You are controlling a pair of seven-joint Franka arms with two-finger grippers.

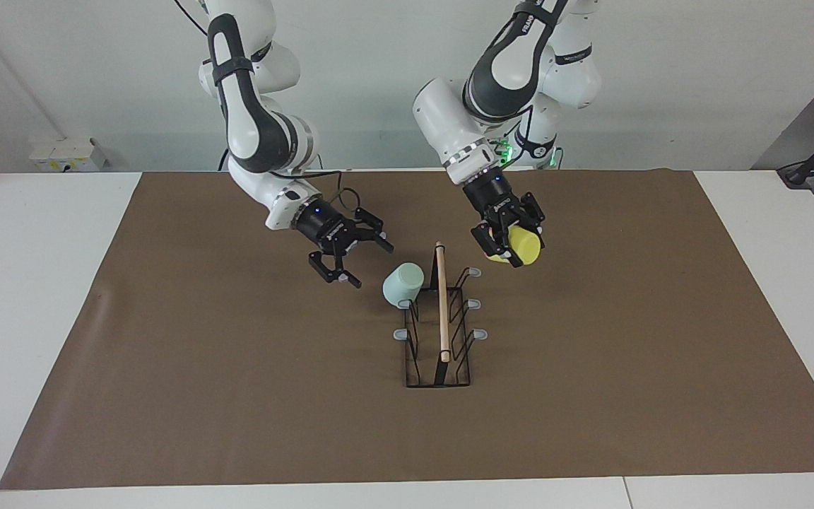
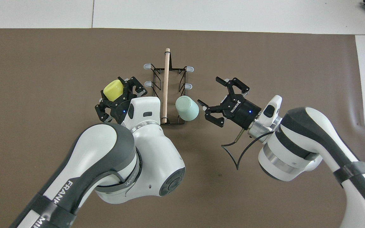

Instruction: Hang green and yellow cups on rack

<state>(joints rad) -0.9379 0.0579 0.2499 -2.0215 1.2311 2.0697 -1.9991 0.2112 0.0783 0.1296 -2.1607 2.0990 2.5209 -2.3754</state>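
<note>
Yellow cup (image 1: 524, 247) sits clamped in our left gripper (image 1: 506, 244), over the mat beside the rack (image 1: 439, 332); its free prongs lie on both sides. Green cup (image 1: 403, 284) already hangs; right gripper (image 1: 347, 259) gapes empty.

rack (image 1: 439, 325): stands on the mat (image 1: 237, 396), its rod handle (image 1: 441, 300) running away from the robots.
green cup (image 1: 403, 284): hung on the rack's prong nearest the robots, in the row toward the right arm's end.
right gripper (image 1: 347, 257): beside the rack at the right arm's end, apart from the green cup, fingers spread.
left gripper (image 1: 508, 244): raised beside the rack at the left arm's end, clamping the yellow cup (image 1: 524, 245).
</note>
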